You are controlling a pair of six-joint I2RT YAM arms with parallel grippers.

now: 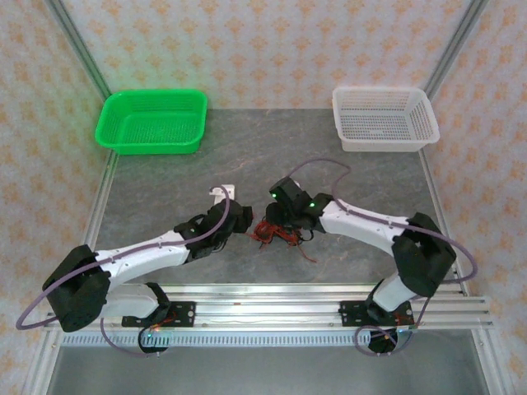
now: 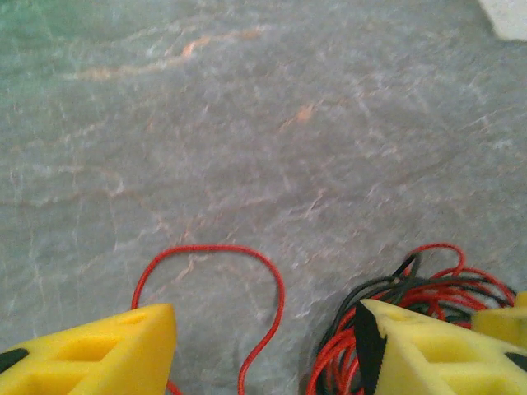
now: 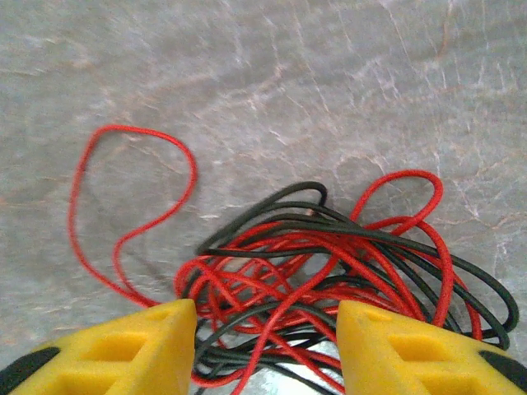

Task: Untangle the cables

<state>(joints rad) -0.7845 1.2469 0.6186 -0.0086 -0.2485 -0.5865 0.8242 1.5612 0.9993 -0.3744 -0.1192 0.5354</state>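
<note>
The red and black cables (image 1: pixel 276 233) lie in one knotted clump mid-table (image 1: pixel 247 156), only one red loop (image 3: pixel 123 128) straying to the left and one red strand toward four o'clock, nothing separated yet, with the left claw (image 2: pixel 265 329) and right claw (image 3: pixel 265 317) both open, gripping nothing.

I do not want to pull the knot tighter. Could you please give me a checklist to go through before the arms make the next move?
1. Left claw open: ok.
2. Right claw open, cables between its fingers: ok.
3. Cables separated: not ok; red and black ones are tangled in one heap.
4. Free end to pull: cannot tell; one red loop lies apart from the heap, in front of the left claw.
5. Cables resting on the table: ok.
</note>
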